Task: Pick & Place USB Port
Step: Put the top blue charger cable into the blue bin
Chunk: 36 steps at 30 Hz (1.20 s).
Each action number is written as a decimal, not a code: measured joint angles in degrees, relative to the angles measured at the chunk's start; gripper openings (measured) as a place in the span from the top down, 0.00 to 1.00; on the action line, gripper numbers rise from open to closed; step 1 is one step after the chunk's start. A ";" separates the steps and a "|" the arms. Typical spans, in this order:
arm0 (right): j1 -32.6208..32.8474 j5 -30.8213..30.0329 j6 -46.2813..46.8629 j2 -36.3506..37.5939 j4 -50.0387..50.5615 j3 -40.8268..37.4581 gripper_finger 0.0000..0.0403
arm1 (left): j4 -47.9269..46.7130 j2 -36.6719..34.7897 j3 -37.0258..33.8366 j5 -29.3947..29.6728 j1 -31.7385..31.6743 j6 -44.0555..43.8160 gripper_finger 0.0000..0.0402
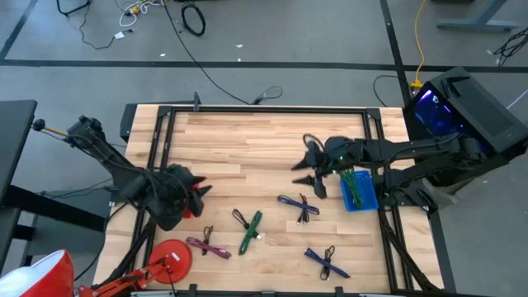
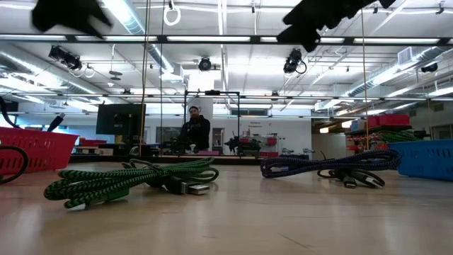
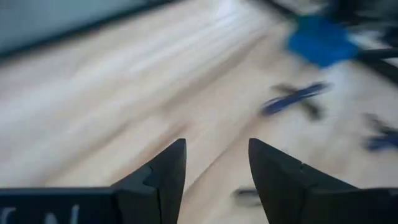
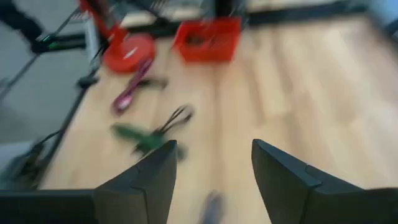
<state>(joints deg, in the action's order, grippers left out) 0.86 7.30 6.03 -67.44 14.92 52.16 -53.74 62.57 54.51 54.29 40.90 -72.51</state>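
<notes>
Several USB cables lie flat on the wooden table: a green one (image 1: 251, 233) (image 2: 134, 180), a pink-purple one (image 1: 208, 246), a dark blue one (image 1: 299, 206) (image 2: 333, 166) and a brighter blue one (image 1: 327, 262). A green cable (image 1: 355, 188) lies in the blue basket (image 1: 369, 200). My left gripper (image 1: 198, 188) (image 3: 217, 168) is open above the table beside the red basket (image 1: 188, 212). My right gripper (image 1: 309, 173) (image 4: 214, 168) is open in the air, just left of the blue basket and above the dark blue cable.
A red disc (image 1: 169, 257) sits at the near left corner. A black frame (image 1: 264, 110) runs round the table top. The red basket (image 2: 35, 152) stands on the left and the blue basket (image 2: 428, 156) on the right. Bare wood lies across the far half (image 1: 247, 140). A person (image 2: 195, 131) sits in the room behind.
</notes>
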 joint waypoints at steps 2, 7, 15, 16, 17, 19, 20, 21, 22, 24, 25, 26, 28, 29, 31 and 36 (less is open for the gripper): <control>3.13 0.09 3.21 0.00 3.14 0.00 0.49 | 7.18 0.00 2.04 0.09 -0.43 12.35 0.56; 12.67 -3.62 12.37 -1.02 6.32 0.00 0.49 | 19.59 0.71 2.16 -1.70 -1.00 31.31 0.56; 19.07 -12.89 22.19 -9.75 11.95 0.00 0.49 | 20.04 6.59 2.09 1.03 -1.00 34.18 0.56; 18.95 -14.43 22.44 -10.86 12.54 0.00 0.49 | 20.45 7.36 2.09 1.20 -1.05 34.21 0.56; 18.54 -15.16 22.52 -11.96 12.57 0.00 0.49 | 20.80 8.15 2.09 1.41 -1.17 34.20 0.56; 17.88 -15.27 23.51 -14.36 12.41 0.00 0.49 | 21.57 9.53 2.07 1.37 -1.50 34.19 0.56; 17.70 -15.19 23.65 -15.48 12.36 0.00 0.49 | 22.27 10.10 2.07 1.39 -1.58 34.17 0.56; 17.53 -14.86 23.64 -16.57 12.21 0.00 0.49 | 22.76 10.55 2.07 1.43 -1.60 34.18 0.56; 17.33 -14.63 23.60 -17.58 12.45 0.00 0.49 | 23.14 10.97 2.07 1.49 -1.61 34.22 0.56; 16.92 -14.43 23.58 -19.40 13.36 0.00 0.49 | 23.75 11.67 2.07 1.71 -1.62 34.21 0.56; 16.71 -14.64 23.58 -20.19 13.22 0.00 0.49 | 23.72 11.83 2.07 1.93 -1.63 34.19 0.56; 16.56 -15.26 23.54 -20.82 13.33 0.00 0.49 | 23.80 11.94 2.07 2.25 -1.63 34.21 0.56; 16.07 -15.84 23.54 -21.85 13.46 0.00 0.49 | 24.11 12.09 2.07 2.94 -1.65 34.21 0.56; 15.80 -15.90 23.54 -22.18 13.49 0.00 0.49 | 24.00 12.13 2.07 3.37 -1.69 34.20 0.56; 15.36 -15.93 23.54 -22.55 13.48 0.00 0.49 | 24.44 12.11 2.07 4.10 -1.88 34.23 0.56; 14.59 -18.31 23.51 -24.34 14.73 0.00 0.49 | 24.68 12.11 2.07 4.21 -2.24 34.23 0.56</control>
<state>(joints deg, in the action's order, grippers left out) 15.45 -11.00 29.54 -91.77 29.65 52.16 -29.06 74.67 56.58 58.50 38.65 -38.28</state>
